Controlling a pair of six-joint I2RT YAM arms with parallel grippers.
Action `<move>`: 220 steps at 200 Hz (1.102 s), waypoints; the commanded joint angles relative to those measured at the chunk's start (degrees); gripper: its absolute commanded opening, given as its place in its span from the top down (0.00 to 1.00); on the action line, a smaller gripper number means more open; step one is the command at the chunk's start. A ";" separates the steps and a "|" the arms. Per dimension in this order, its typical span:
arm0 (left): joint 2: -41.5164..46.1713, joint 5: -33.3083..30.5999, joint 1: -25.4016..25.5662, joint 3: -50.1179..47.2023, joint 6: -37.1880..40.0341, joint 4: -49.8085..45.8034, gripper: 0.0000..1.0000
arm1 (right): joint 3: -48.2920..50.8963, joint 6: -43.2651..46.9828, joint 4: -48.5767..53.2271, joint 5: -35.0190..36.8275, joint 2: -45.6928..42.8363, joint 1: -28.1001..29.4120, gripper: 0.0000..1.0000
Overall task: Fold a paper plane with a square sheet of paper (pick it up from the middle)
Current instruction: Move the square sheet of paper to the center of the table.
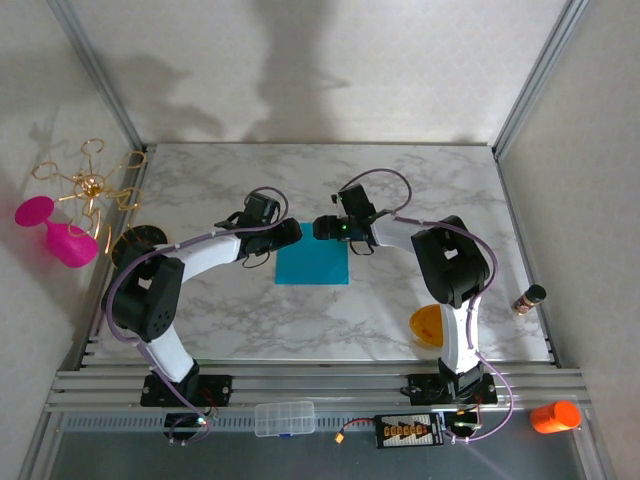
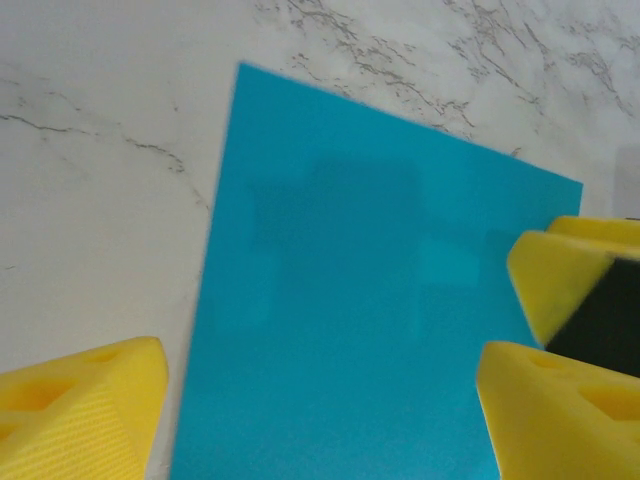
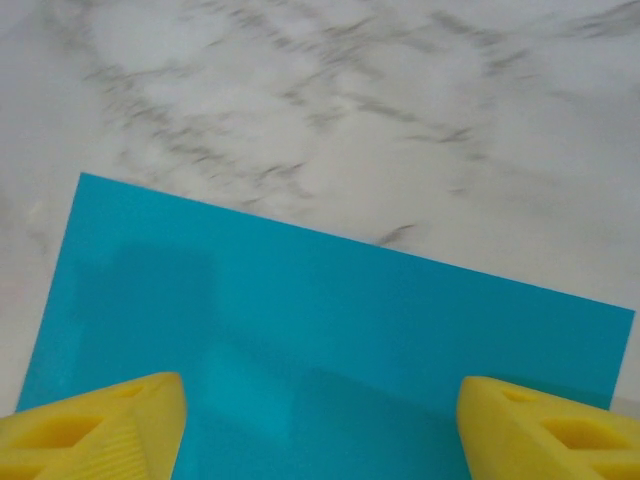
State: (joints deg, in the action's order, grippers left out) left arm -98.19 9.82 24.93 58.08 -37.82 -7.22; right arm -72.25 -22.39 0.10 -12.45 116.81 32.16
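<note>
1. Square sheet of paper (image 1: 312,263): flat and unfolded, no crease seen, lying mid-table on the marble table (image 1: 420,180) between the two arms
2. Left gripper (image 1: 285,234): at the sheet's far-left corner, jaws spread wide with nothing in them; in the left wrist view the sheet lies between its yellow fingers (image 2: 85,410)
3. Right gripper (image 1: 326,228): at the far edge, just beside the left one, jaws likewise released and holding nothing; the right wrist view looks down on the sheet's far edge
4. Finger contact with the paper: cannot tell
5. Step, as judged: the very start, approach for the pick-up, no fold made
6. Next move calls for: the thin sheet offers no raised edge, so come in at the middle, press, draw the fingers together to buckle it, and close gently
7. Orange bowl (image 1: 428,325): near right, well apart, not involved
</note>
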 commanded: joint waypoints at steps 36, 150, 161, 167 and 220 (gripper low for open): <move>3.88 -3.50 0.21 -1.58 -2.47 -3.30 0.18 | 4.44 0.27 -7.43 -5.11 -5.35 0.37 0.25; -6.83 -9.52 9.96 10.31 -7.20 -14.16 0.01 | 18.09 -8.43 -6.41 17.99 -25.67 -6.86 0.01; -8.29 -11.23 10.70 11.90 -7.22 -16.31 0.01 | 19.04 -8.85 -7.04 17.56 -25.74 -7.33 0.01; -8.98 -11.99 11.04 12.85 -7.18 -17.36 0.01 | 19.39 -9.18 -7.44 17.26 -25.67 -7.60 0.01; -15.73 -15.37 13.48 20.75 -5.36 -23.32 0.06 | 19.89 -11.64 -8.70 14.46 -23.43 -8.34 0.01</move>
State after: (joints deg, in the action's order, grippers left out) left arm -111.00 -1.78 37.47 74.56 -44.16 -25.45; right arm -53.06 -32.38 -8.10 2.98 91.96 24.08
